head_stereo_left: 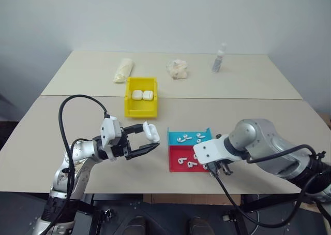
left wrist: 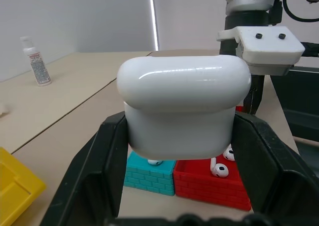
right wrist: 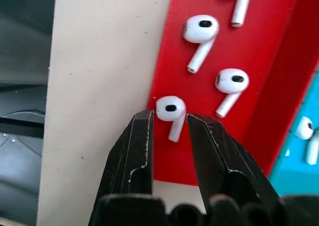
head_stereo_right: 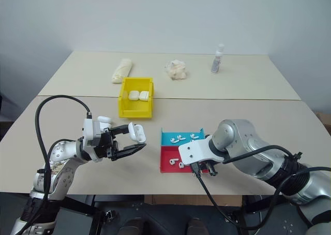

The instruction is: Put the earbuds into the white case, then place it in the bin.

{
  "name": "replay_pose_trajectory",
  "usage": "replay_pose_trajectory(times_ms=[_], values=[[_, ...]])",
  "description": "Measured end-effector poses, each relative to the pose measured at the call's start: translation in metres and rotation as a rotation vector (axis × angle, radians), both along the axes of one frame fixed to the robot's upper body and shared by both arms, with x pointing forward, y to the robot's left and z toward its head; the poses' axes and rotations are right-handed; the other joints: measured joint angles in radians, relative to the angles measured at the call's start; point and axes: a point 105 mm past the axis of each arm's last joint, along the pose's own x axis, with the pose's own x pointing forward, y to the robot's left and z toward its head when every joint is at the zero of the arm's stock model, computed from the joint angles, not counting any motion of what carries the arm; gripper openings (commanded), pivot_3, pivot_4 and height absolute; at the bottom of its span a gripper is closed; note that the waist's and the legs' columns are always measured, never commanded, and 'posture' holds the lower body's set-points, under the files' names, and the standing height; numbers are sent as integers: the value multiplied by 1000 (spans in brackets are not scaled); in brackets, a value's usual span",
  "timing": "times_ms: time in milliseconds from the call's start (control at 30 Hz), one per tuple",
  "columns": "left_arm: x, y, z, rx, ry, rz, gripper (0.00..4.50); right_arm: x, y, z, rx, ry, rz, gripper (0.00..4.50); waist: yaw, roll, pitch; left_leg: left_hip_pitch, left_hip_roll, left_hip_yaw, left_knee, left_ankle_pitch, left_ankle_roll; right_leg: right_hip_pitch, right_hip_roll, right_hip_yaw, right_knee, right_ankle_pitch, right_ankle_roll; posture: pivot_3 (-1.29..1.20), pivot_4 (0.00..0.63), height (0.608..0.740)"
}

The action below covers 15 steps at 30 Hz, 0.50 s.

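Currently, operator, your left gripper (head_stereo_left: 150, 141) clamps the white case (head_stereo_left: 151, 132) above the table (head_stereo_left: 36, 142), lid open, glossy; beyond it, the bin (head_stereo_left: 140, 109); your right gripper (right wrist: 169, 124), jaws narrow, brackets one of the earbuds (right wrist: 171, 113) on the red tray (right wrist: 169, 61), stem pointing back between the fingers, not yet gripped.

Two beige counters (head_stereo_left: 77, 116) meet along a seam across mid-frame. On the far counter, upper centre, lie a rolled pale cloth (head_stereo_left: 123, 70), a crumpled pale wad (head_stereo_left: 177, 69) and, to its right, an upright small bottle (head_stereo_left: 219, 58). Lower centre: flat blue tray (head_stereo_left: 173, 138) adjoining flat red tray (head_stereo_left: 175, 156).
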Motion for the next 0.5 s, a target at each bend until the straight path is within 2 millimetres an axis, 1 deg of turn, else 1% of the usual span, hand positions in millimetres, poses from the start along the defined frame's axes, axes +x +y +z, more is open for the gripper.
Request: replay_pose_trajectory(times_ms=[200, 367, 467, 500], values=[[2, -1, -2, 10, -1, 16, 2770, 3, 2, 0, 0, -46, 33, 1418, 0, 0, 0, 0, 0, 0, 0, 0, 0, 0, 0, 0, 0, 0, 0, 0, 150, 740], [1, -1, -6, 1, 12, 29, 2770, 5, 6, 13, 31, -121, 80, 1418, 0, 0, 0, 0, 0, 0, 0, 0, 0, 0, 0, 0, 0, 0, 0, 0, 150, 740], [1, -1, -8, 1, 17, 37, 2770, 1, 11, 14, 43, -122, 106, 1962, 0, 0, 0, 0, 0, 0, 0, 0, 0, 0, 0, 0, 0, 0, 0, 0, 150, 740], [0, -1, -8, 0, 16, 41, 2770, 1, 13, 14, 45, -124, 105, 1962, 0, 0, 0, 0, 0, 0, 0, 0, 0, 0, 0, 0, 0, 0, 0, 0, 150, 740]])
